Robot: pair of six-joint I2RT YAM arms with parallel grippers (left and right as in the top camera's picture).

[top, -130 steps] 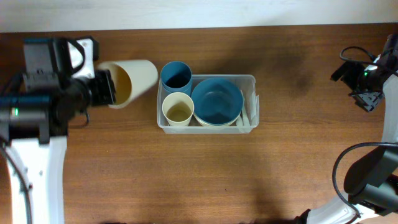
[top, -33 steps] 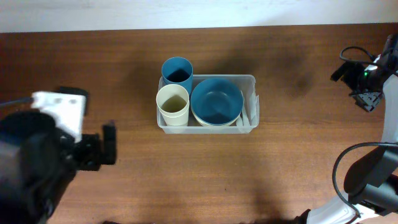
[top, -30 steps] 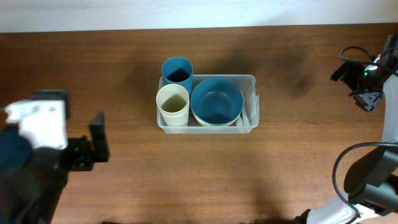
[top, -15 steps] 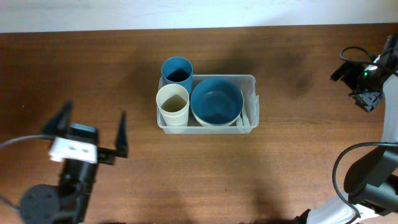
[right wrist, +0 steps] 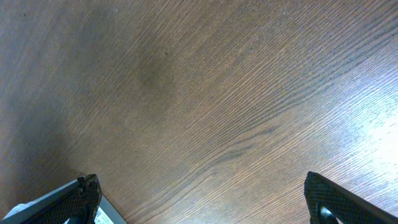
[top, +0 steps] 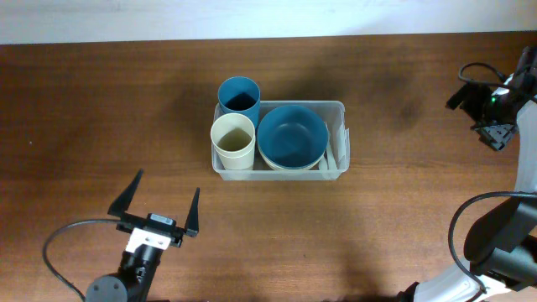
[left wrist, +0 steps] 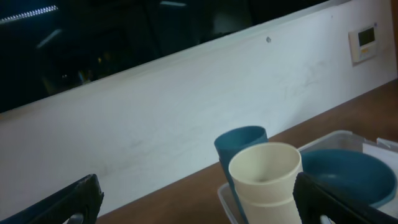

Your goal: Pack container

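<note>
The container (top: 342,107) is a clear tub in the middle of the table. It holds a blue bowl (top: 292,136), a cream cup (top: 233,141) and white utensils (top: 336,151) along its right wall. A blue cup (top: 238,96) stands at its back left corner. My left gripper (top: 161,201) hovers open and empty near the front left, well short of the tub. In the left wrist view the cream cup (left wrist: 267,180), nested in another, and the blue cup (left wrist: 239,142) show ahead of my left gripper (left wrist: 199,205). My right gripper (right wrist: 202,199) is open over bare wood.
The right arm (top: 495,105) hangs at the table's far right edge with its cable looping below. A white wall (left wrist: 186,112) runs behind the table. The brown wooden tabletop (top: 377,218) surrounds the tub on all sides.
The cream cup that my left gripper held beside the tub now stands in it. The left arm has drawn back to the front left, open. The right arm has not moved.
</note>
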